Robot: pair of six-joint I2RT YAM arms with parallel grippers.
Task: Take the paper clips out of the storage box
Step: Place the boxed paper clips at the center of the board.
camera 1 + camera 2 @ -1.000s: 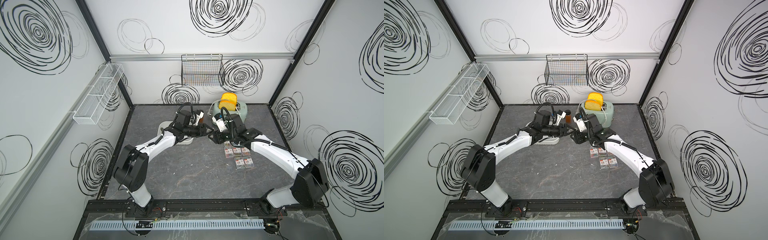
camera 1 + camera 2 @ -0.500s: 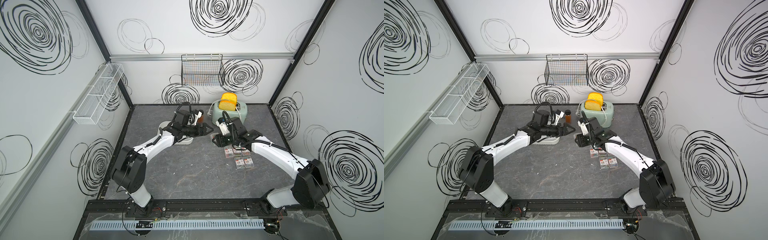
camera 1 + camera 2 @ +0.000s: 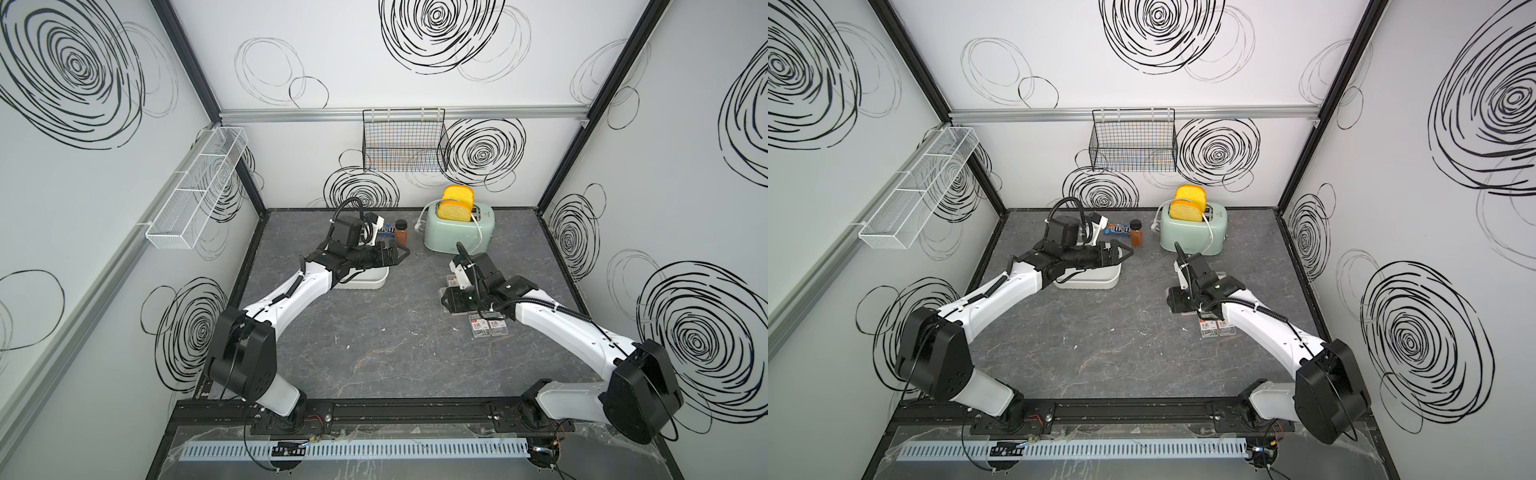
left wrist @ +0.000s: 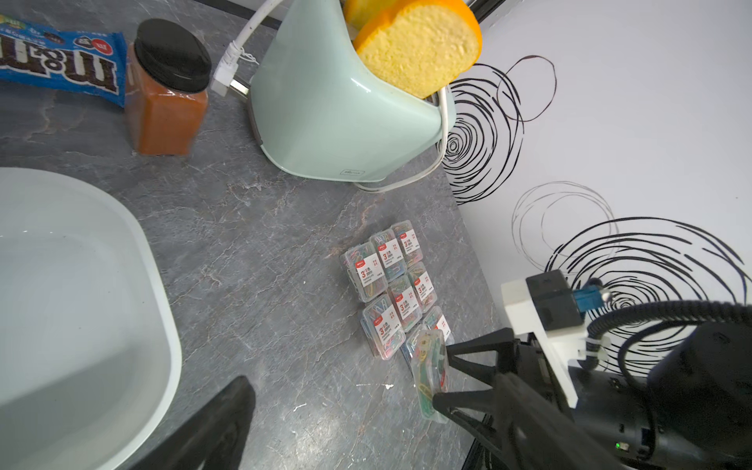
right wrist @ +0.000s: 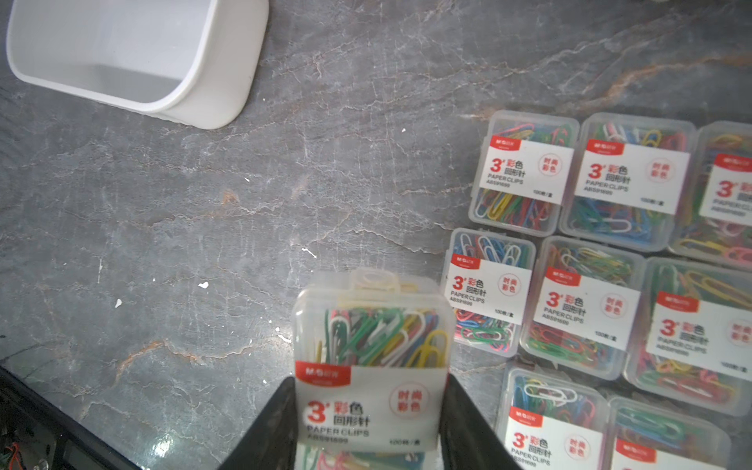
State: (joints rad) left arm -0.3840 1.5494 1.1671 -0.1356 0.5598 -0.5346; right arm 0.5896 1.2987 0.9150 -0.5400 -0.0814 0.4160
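Note:
My right gripper (image 5: 368, 423) is shut on one clear case of paper clips (image 5: 370, 346), label up, held just above the table beside several other cases (image 5: 525, 175) laid in a grid. In both top views that group (image 3: 488, 326) (image 3: 1210, 328) lies partly under the right arm, with the right gripper (image 3: 448, 301) at its left edge. The white storage box (image 3: 376, 283) sits at the left; the part of its inside (image 4: 81, 285) that shows is bare. My left gripper (image 3: 400, 255) hangs open over the box's right end, holding nothing.
A mint toaster (image 3: 457, 235) with two yellow slices stands at the back, its cord trailing. A brown jar (image 3: 402, 237) and a blue candy packet (image 3: 1117, 228) lie left of it. A black wire basket (image 3: 403, 145) and a white mesh rack (image 3: 195, 187) hang on the walls.
The two grippers met mid-table a second ago. The left has opened wide and drawn back over the box; the right has carried the case right and down beside the grid.

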